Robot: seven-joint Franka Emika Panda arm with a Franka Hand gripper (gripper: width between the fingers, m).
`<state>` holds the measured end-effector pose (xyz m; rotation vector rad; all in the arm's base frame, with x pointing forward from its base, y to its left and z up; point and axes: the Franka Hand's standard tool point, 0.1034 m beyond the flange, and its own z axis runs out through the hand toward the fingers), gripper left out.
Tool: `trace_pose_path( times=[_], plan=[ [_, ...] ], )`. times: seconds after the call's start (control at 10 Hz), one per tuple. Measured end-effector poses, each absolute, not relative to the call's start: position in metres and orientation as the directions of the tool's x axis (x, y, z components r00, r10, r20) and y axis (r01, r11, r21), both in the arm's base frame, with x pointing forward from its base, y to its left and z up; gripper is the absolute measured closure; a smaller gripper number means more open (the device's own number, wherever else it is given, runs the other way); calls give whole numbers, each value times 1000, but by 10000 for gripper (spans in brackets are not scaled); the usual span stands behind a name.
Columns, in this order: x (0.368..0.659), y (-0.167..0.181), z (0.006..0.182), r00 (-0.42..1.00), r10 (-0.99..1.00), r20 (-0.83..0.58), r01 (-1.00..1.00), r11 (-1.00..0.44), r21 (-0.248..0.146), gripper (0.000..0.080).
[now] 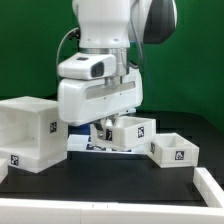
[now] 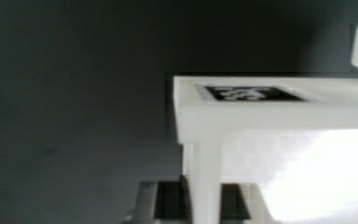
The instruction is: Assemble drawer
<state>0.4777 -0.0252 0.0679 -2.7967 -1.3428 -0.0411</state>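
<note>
Where the arm point(image 1: 105, 40) comes down at the centre of the exterior frame, its pincer point(image 1: 104, 130) meets the middle tray point(image 1: 133, 133) at that tray's wall on the exterior view's left. The tray's open box lies just to the right of the fingers, with the bulky white hand above them. The wrist view shows the grip more plainly. Two dark fingers point(image 2: 158, 205) flank a thin upright white wall, one on each side and close against it, so the pincer point(image 2: 206, 192) is clamped on the middle tray point(image 2: 282, 150). A black-and-white tag point(image 2: 250, 94) sits on the tray's rim beyond the fingers.

Whether the tray rests on the dark tabletop point(image 1: 100, 178) or hangs slightly above it cannot be told.

At centre left of the exterior frame stands the large cube-like housing point(image 1: 30, 132), open at the front and apart from the pincer. A second tray point(image 1: 172, 151) sits at lower right of centre, just beside the gripped one, on the tabletop. Between the housing and the middle tray, low behind the fingers, lies the marker board point(image 1: 82, 145), flat on the tabletop.
</note>
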Motion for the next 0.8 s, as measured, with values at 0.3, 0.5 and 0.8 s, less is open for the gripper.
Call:
trace_pose_path(
  times=[0.3, 0.5, 0.8],
  plan=[
    [477, -26, 66, 627, 778, 37, 779, -627, -29, 765],
    [473, -40, 57, 545, 838, 35, 839, -544, -30, 765],
    [452, -51, 45, 430, 902, 41, 903, -430, -1, 765]
  ],
)
